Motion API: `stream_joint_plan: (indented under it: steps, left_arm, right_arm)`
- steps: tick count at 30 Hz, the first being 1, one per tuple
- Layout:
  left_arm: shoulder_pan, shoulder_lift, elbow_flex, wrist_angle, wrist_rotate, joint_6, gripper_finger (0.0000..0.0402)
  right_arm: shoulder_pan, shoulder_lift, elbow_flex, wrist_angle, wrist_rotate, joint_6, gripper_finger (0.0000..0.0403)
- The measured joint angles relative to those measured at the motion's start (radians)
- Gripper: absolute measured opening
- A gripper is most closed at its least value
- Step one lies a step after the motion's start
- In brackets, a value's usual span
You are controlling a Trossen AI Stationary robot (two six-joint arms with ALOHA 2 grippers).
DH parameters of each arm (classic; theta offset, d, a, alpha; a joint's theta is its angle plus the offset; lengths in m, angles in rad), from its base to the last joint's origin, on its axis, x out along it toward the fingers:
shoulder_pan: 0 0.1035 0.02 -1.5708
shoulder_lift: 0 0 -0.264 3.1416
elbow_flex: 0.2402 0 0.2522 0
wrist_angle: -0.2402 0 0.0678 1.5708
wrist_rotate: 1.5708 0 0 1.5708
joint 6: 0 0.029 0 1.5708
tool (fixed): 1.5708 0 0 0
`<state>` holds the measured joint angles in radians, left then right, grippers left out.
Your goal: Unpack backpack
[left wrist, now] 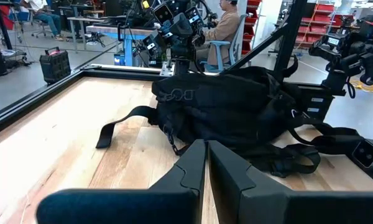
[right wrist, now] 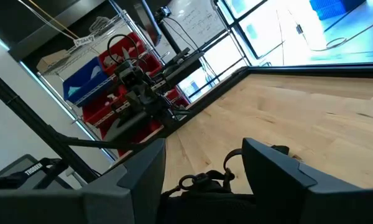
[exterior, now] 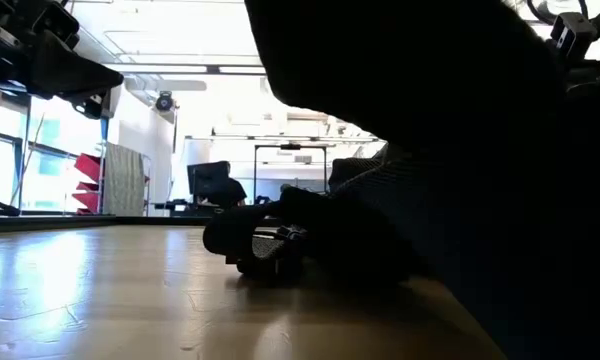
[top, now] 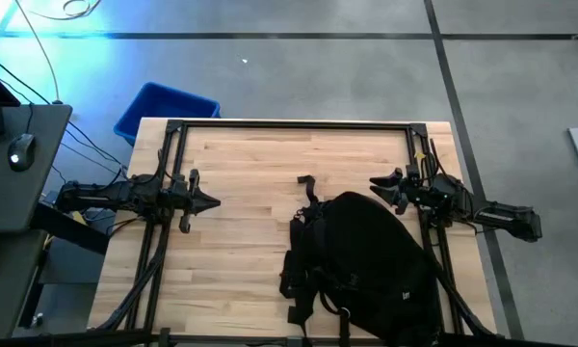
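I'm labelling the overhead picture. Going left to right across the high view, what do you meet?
Computer mouse → blue bin → left gripper, shut → backpack → right gripper, open by the backpack's top edge.

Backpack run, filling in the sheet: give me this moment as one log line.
backpack: on table, right side | right gripper: open, beside its top | left gripper: shut, away on the left | unpacked items: none seen
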<state>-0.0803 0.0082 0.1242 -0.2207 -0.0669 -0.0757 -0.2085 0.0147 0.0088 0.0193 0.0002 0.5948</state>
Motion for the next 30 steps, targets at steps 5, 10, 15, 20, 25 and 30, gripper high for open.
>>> stream_joint_plan:
  steps: [5, 10, 15, 20, 25, 30]
  left_arm:
    - [0.0, 0.0, 0.0, 0.002, -0.002, -0.002, 0.0]
    - [0.0, 0.0, 0.0, 0.074, -0.007, -0.249, 0.0]
    - [0.0, 0.0, 0.0, 0.192, -0.122, -0.5, 0.0]
    - [0.0, 0.0, 0.0, 0.299, -0.311, -0.747, 0.0]
    - [0.0, 0.0, 0.0, 0.292, -0.456, -0.794, 0.0]
    - [0.0, 0.006, 0.0, 0.284, -0.496, -0.796, 0.0]
  right_arm:
    - [0.0, 0.0, 0.0, 0.0, 0.0, 0.0, 0.0197]
    - [0.0, 0.0, 0.0, 0.0, 0.0, 0.0, 0.0197]
    - [0.0, 0.0, 0.0, 0.032, 0.099, 0.047, 0.0197]
    - [-0.001, 0.0, 0.002, 0.095, 0.18, 0.329, 0.0197]
    - [0.0, 0.009, 0.045, 0.098, -0.05, 0.262, 0.0197]
    - [0.0, 0.066, 0.154, 0.1, -0.242, 0.208, 0.0197]
